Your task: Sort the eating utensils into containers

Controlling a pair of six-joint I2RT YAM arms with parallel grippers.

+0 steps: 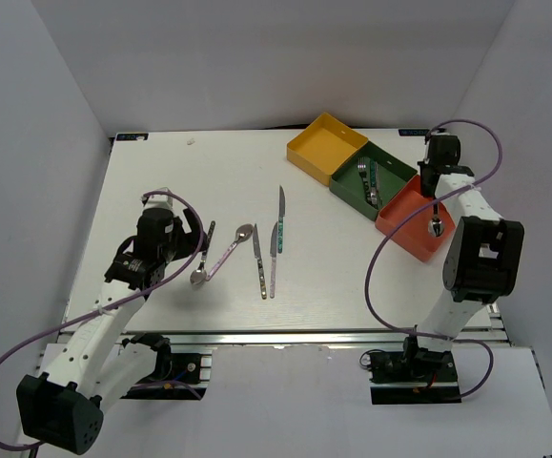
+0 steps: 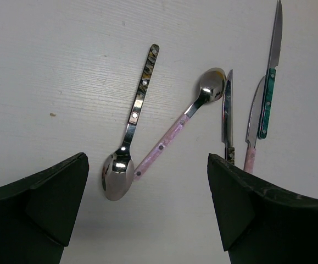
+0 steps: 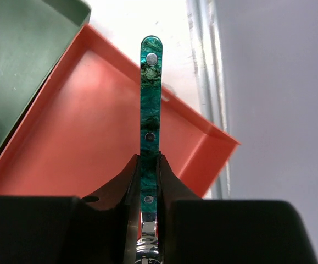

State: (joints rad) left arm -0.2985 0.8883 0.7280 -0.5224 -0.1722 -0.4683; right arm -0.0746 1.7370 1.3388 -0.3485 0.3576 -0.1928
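Over the red-orange tray (image 1: pixel 401 227), far right on the table (image 1: pixel 161 181): right gripper (image 3: pixel 149 165) clamped on the teal-handled spoon (image 3: pixel 149 82), fingers pinching the handle partway along. Handle tip sticks out past the fingertips, above the tray's far rim. The metal neck runs back between the fingers. From above, the spoon's bowl shows below the gripper, over the tray floor; cannot tell whether it touches. The dark green tray (image 1: pixel 347 188) joins on the left, with forks (image 1: pixel 369 181) lying in it. The yellow tray (image 1: pixel 306 153) is farthest left in the row. Left side of table: left gripper (image 2: pixel 146 165) spread wide, holding nothing, poised above two spoons. The patterned-handled spoon (image 2: pixel 134 118) lies with its bowl between the fingers and its handle pointing away. The pink-handled spoon (image 2: pixel 169 137) is angled to its right, handle end touching that bowl, its own bowl far out. Right of these, near the right finger (image 2: pixel 257 209): dark-handled knife (image 2: pixel 228 110), pink-handled knife (image 2: pixel 253 121), teal-handled knife (image 2: pixel 269 82), roughly parallel, all flat on the table.
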